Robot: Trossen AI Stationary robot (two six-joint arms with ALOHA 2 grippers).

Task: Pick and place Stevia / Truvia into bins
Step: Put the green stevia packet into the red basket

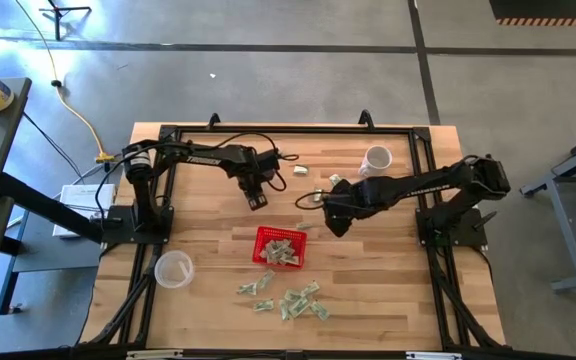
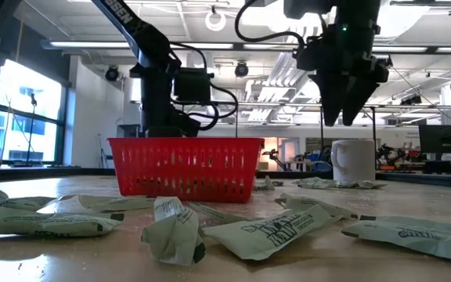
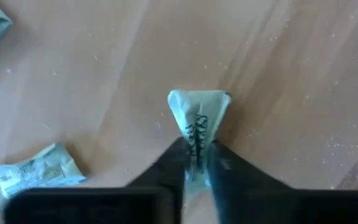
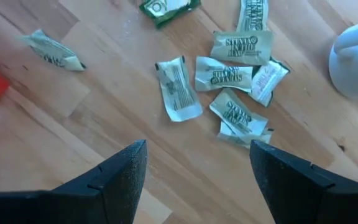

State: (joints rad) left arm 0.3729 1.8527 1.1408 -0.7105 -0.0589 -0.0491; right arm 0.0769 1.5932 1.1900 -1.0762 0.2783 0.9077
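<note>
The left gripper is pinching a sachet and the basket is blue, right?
Not quite. The basket is red, as the low view shows. The rest holds: the left gripper is pinching a sachet.

overhead, table-level, two wrist close-ups

Table [image 1: 388,300]: light wood planks, matt, visible grain, fine white specks. Sachets [image 4: 224,74]: thin paper, matt, crinkled, pale green and white, dark print. Basket [image 2: 185,168]: red plastic mesh, slotted sides, slight sheen. Mug [image 2: 353,161]: white, smooth, glossy. Cup [image 1: 174,268]: clear plastic. Left gripper [image 3: 197,163] fingers [image 3: 166,167]: dark, matt, smooth. Frame [image 1: 288,131]: black metal.
</note>
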